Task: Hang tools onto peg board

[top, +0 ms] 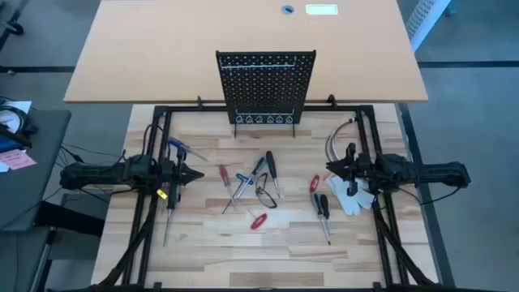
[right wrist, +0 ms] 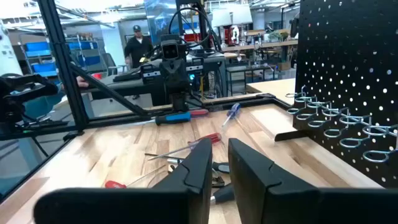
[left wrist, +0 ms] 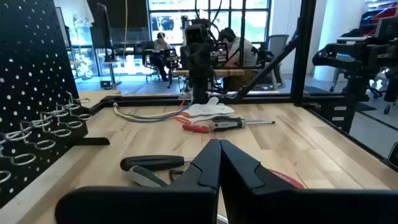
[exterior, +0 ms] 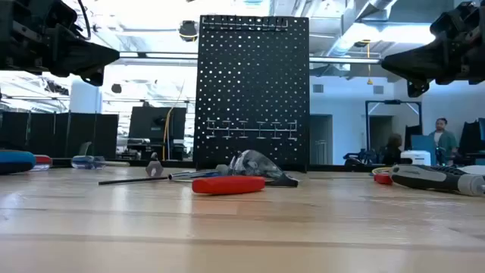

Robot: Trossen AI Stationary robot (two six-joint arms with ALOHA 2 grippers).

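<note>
Both grippers hover above the table holding nothing: the left gripper pinched shut, the right gripper with a narrow gap between its fingers. Between them lie the tools, slim red-, blue- and black-handled drivers scattered at mixed angles, mostly lengthwise toward the board. The black peg board stands upright at the table's far edge, hooks along its bottom.

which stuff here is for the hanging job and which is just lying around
For the job:
- peg board, hooks empty
- screwdrivers: black, black by the glove, red, blue
- short red screwdriver

Lying about:
- white glove
- multicoloured cables
</note>
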